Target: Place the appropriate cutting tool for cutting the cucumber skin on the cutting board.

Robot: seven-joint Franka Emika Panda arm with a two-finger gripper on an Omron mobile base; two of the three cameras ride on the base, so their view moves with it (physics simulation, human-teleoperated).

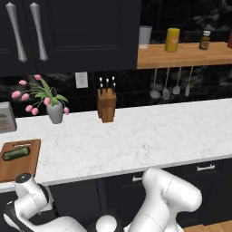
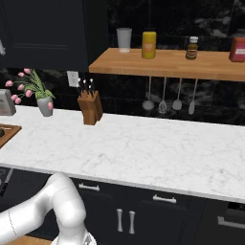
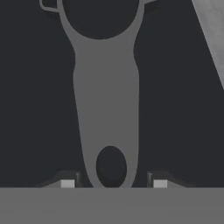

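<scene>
The claw (image 3: 113,183) sits right over the peeler (image 3: 106,100), handle end between the two fingertips (image 3: 67,183), which stand a little off each side, so it's parted and not gripping yet, I'd say lined up to pinch the narrow handle. The forked head runs off toward 12 o'clock against a dark surface. Out on the counter (image 1: 136,136), the cutting board (image 1: 18,166) lies at 9 o'clock with the cucumber (image 1: 16,153) along its far edge, leaving room for the tool.
</scene>
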